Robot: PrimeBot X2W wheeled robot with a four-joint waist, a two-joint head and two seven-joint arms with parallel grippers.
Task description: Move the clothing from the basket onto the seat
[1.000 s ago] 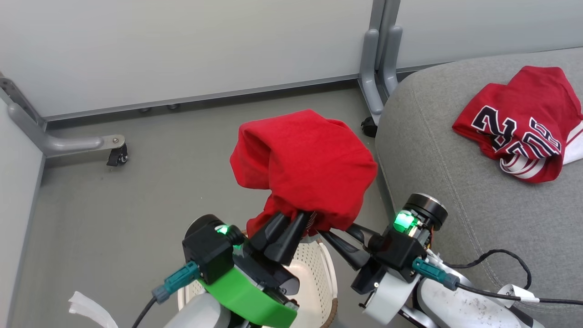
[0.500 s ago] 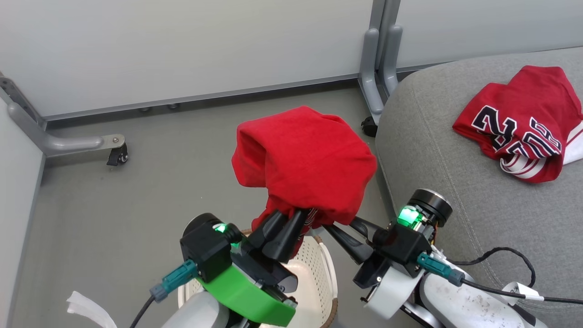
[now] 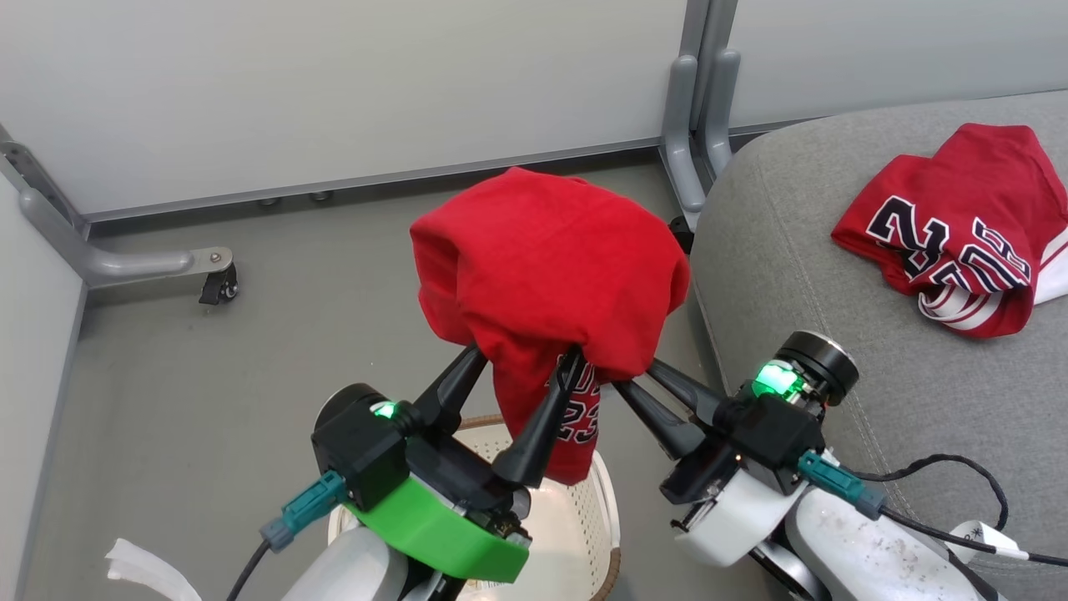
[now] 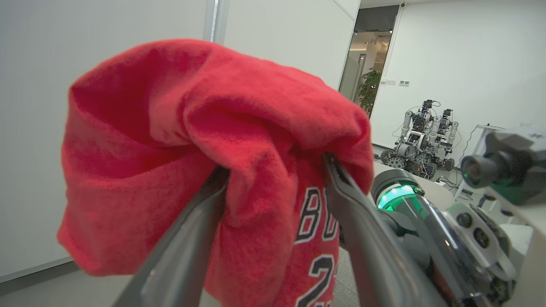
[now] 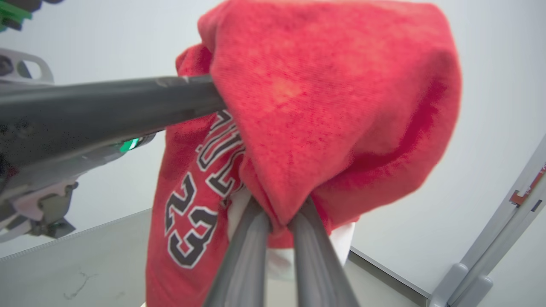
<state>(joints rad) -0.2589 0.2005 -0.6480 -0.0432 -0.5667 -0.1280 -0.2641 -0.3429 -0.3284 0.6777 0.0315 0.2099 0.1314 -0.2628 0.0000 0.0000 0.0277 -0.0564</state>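
— How do the two hands stand?
— The left gripper has its fingers spread wide; the red garment is draped over both of them and is not pinched. The right gripper is closed tight on a fold of the same garment.
— And where is the clothing?
— This garment is up in the air, above the basket, just beside the left edge of the seat. The second garment lies on the seat, near its far edge.
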